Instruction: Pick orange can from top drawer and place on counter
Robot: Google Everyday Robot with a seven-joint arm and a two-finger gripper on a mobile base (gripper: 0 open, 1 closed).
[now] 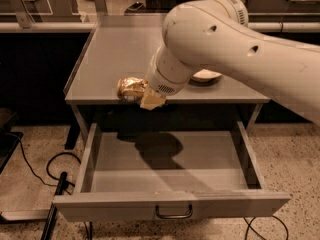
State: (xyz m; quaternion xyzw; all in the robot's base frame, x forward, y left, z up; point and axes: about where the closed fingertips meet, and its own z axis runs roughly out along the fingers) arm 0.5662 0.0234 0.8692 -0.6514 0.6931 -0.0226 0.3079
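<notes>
The orange can [130, 88], shiny golden-brown and wrinkly, is held in my gripper [142, 95] at the height of the counter's front edge, above the open top drawer [165, 166]. The gripper is shut on the can; only a cream fingertip [152, 101] shows below the bulky white arm. The counter [117, 59] is a flat grey surface behind the can. The drawer is pulled out wide, its tray bare, with a dark looped handle [173, 212] at the front.
A cream-white bowl [207, 75] sits on the counter's right side, mostly hidden by my arm. Black cables [47, 166] lie on the speckled floor at the left. Dark benches stand behind the counter.
</notes>
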